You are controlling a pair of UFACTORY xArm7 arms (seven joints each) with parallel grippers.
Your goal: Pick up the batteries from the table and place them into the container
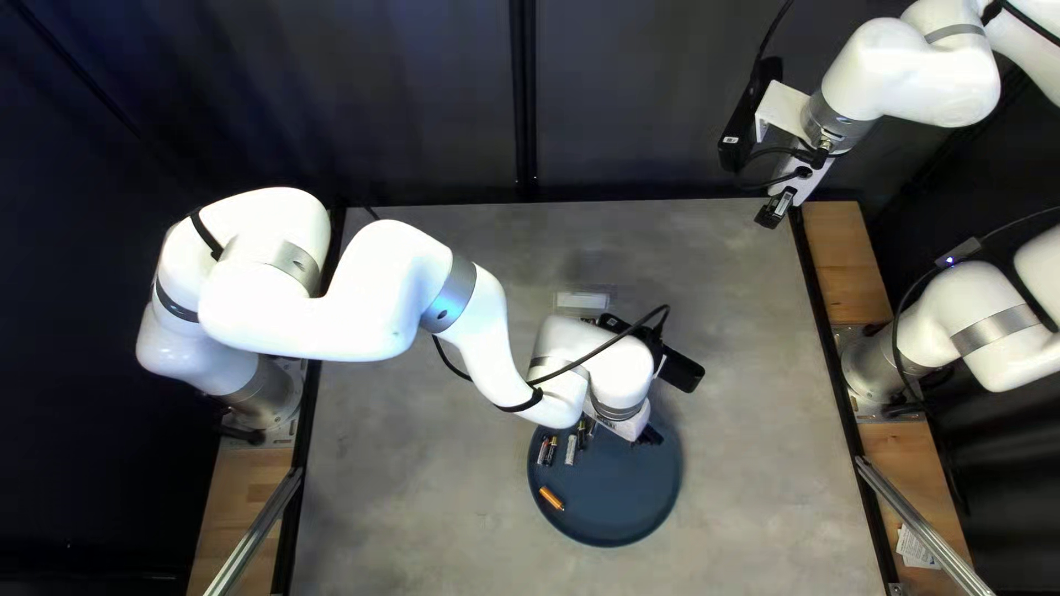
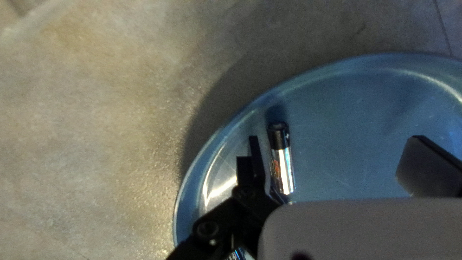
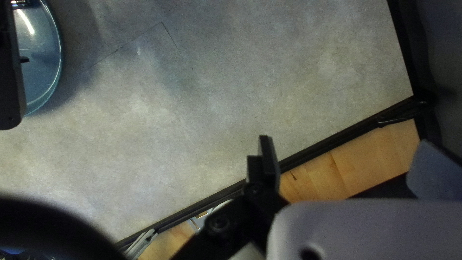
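In the top left view, a round blue plate [image 1: 618, 510] holds an orange-ended battery [image 1: 551, 499] and several dark and silver ones, such as a silver battery [image 1: 571, 449]. My left gripper [image 1: 649, 437] is over the plate's far part, partly hidden by its arm. The left wrist view shows the left gripper [image 2: 336, 147] open, a black-and-silver battery [image 2: 282, 161] lying on the plate between its fingers, close beside one of them. My right gripper [image 1: 777, 210] hangs at the table's far right corner; the right wrist view has the right gripper [image 3: 344, 147] open with nothing between its fingers.
A small pale box [image 1: 582, 300] is on the table behind my left arm's wrist, partly covered by it. A black rail [image 1: 839, 364] edges the table's right side, with a wooden strip [image 1: 845, 259] beyond. Cables loop around the left wrist.
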